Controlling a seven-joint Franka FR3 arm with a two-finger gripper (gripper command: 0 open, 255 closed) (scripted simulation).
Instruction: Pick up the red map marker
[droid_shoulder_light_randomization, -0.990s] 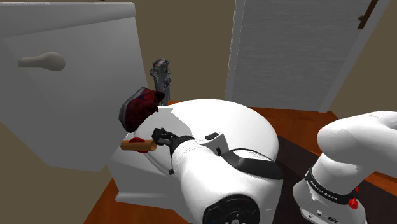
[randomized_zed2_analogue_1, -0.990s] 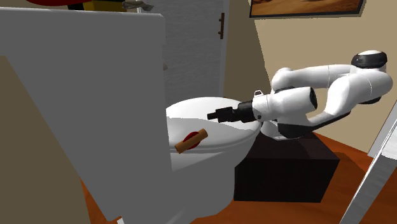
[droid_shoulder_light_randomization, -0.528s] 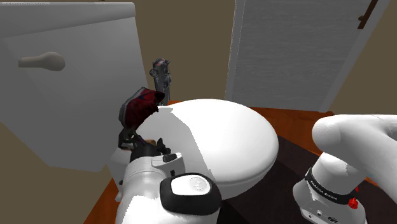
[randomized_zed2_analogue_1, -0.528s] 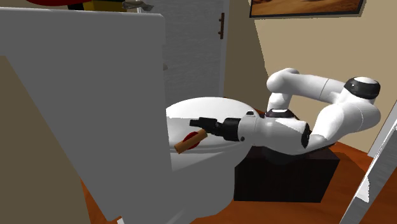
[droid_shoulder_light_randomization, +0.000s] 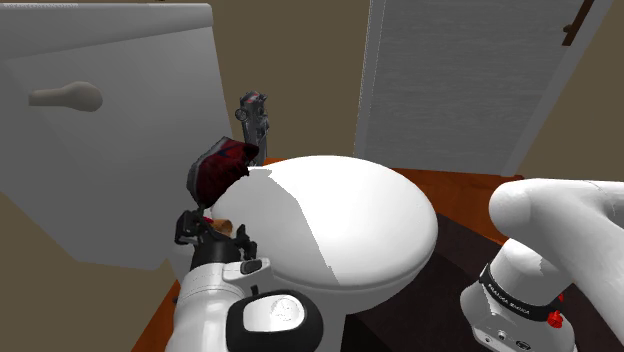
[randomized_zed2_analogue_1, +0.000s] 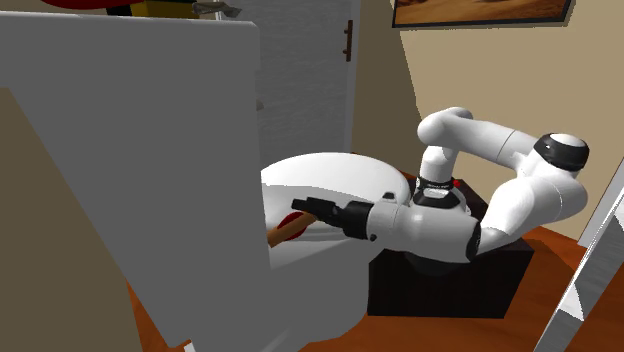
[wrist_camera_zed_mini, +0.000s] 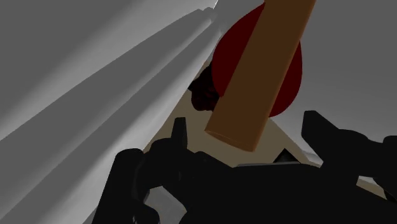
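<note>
Stretched further forward and low, the arm's (randomized_zed2_analogue_1: 430, 225) gripper (wrist_camera_zed_mini: 247, 124) gapes apart at the red map marker (wrist_camera_zed_mini: 289, 79).

Toilet lid (droid_shoulder_light_randomization: 340, 215): smooth white, faint sheen.
Brown cylinder (wrist_camera_zed_mini: 261, 76): matt, even, wood-coloured.
Red map marker (wrist_camera_zed_mini: 288, 79): smooth, dull dark red.
My gripper (randomized_zed2_analogue_1: 303, 207): matt black.
My arm (randomized_zed2_analogue_1: 520, 200): smooth white shells.
Floor (droid_shoulder_light_randomization: 450, 182): smooth reddish-brown.
</note>
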